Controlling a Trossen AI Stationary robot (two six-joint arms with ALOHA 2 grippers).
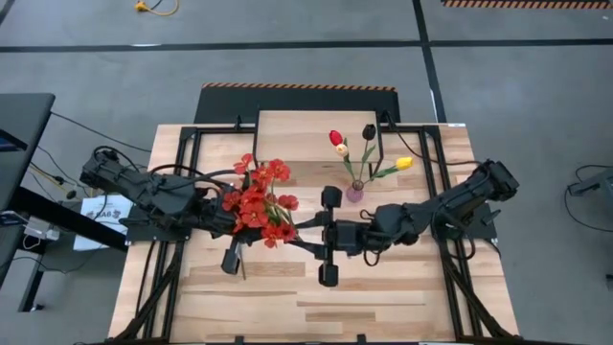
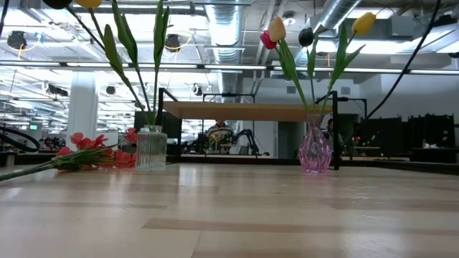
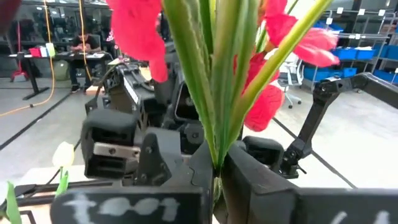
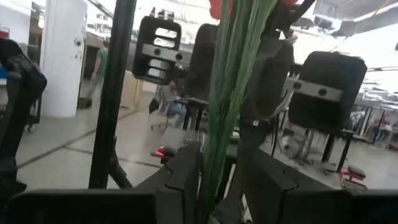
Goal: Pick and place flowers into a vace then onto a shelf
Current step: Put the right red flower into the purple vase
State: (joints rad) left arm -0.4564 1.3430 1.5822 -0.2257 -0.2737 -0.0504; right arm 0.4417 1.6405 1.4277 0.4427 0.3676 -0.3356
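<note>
The left (image 1: 233, 230) gripper clamps one red spray (image 1: 261, 203), the right opening around its stems; clear the right before lifting toward the vase (image 1: 354, 194) at two o'clock.

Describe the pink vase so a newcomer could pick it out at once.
Start at the slatted wooden table and look toward its far edge, where the low wood-topped shelf stands. Just in front of the shelf's right end sits the small pink vase, holding upright tulips. Unlike the clear ribbed vase to its left in the low view, it is tinted pink and bulbous.
</note>
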